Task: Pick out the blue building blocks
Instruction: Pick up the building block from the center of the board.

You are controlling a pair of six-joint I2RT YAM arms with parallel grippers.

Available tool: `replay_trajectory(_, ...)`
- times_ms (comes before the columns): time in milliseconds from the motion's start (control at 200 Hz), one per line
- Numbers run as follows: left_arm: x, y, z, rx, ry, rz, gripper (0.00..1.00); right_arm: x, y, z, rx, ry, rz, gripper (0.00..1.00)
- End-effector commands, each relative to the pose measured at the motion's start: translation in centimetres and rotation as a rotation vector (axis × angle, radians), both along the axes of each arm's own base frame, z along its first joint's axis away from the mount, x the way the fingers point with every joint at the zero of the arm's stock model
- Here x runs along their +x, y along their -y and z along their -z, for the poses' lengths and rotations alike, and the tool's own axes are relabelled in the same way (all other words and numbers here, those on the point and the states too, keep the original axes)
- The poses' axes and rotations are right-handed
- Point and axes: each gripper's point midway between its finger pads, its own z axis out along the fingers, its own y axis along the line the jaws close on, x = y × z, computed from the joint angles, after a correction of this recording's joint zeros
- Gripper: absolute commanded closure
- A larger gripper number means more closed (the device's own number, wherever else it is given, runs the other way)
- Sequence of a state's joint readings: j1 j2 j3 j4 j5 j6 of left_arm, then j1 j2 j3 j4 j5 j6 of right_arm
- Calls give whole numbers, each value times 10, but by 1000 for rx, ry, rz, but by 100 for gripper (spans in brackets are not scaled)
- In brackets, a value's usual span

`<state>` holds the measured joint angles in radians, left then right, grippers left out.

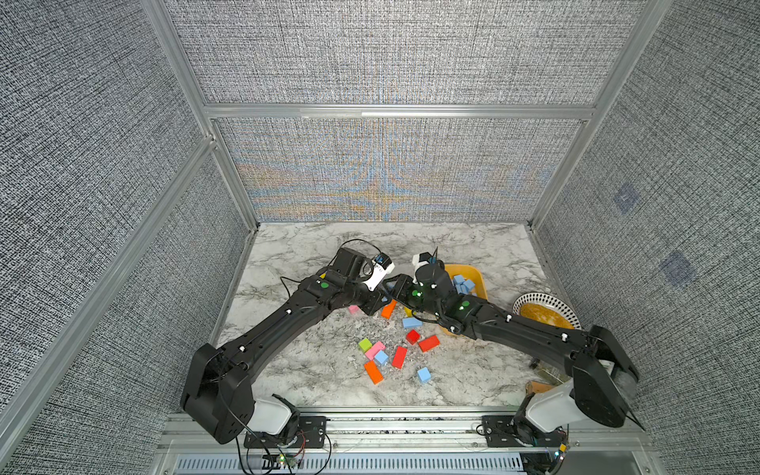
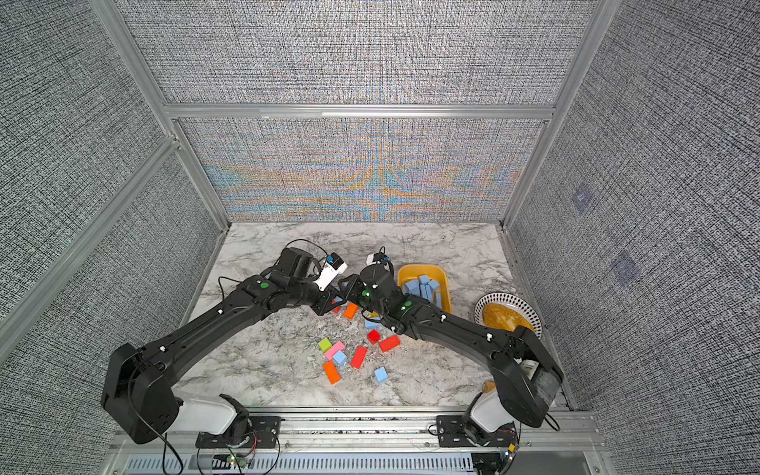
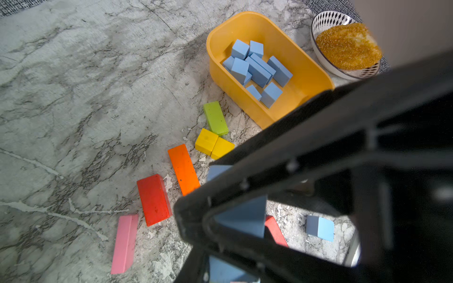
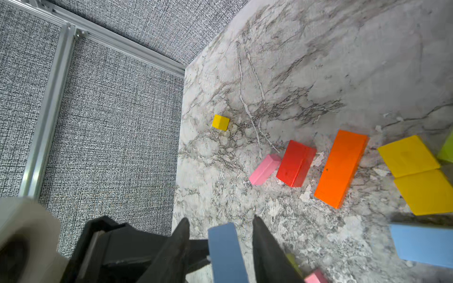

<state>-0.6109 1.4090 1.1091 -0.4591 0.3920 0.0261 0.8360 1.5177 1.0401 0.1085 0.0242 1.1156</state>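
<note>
Stood by the rig for this one. Most of the blue building blocks (image 3: 257, 68) were already piled in the yellow bin (image 3: 304, 73). Only the left wrist view gave that pile whole; in both top views the right arm covered a corner of the bin. That view also caught a green brick (image 3: 215, 117) and two yellow blocks (image 3: 214, 144) just beside the bin, which the arms mostly covered from above.

The right wrist view was the only one that showed the right pincer (image 4: 220, 218) properly. Its jaws stood either side of a blue brick (image 4: 224, 252) with gaps showing at the tips, so released, not pinching. It also picked up a small yellow cube (image 4: 220, 122) off alone near the edge of the desk (image 1: 473, 246).

The left pincer (image 1: 375, 307) was clenched, close up to the right one mid-desk. It looked to be gripping a blue brick.

From above, a top view showed more blue lying loose: a blue oblong (image 1: 411, 322) just below the right arm, plus a blue cube (image 1: 381, 357) and a second blue cube (image 1: 424, 374) lower in the frame, among red, orange, pink and lime pieces.
</note>
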Motion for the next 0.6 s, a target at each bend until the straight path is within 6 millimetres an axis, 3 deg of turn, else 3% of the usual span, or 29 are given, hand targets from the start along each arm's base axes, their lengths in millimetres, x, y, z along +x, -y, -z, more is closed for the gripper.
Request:
replay_trajectory(0,6,6,-13,-47,29,-13,92,0,-11,-10,46,2,-15,64)
replay_trajectory(100,7,7,-15,-57,34,-7,92,0,-15,-14,48,15,-24,82)
replay_trajectory(165,6,8,-15,-56,37,1,87,0,-15,-19,41,36,-33,89)
replay_trajectory(235,6,6,-16,-51,42,0,73,2,-12,-21,12,49,-40,93)
replay_trajectory(360,6,3,-18,-43,54,-16,37,10,7,-18,-120,68,-64,95)
replay_trajectory(495,12,-11,-19,-14,83,-91,16,23,67,7,-378,11,-78,95)
replay_trajectory(596,12,-24,-21,-11,101,-118,10,24,135,45,-594,-138,-74,95)
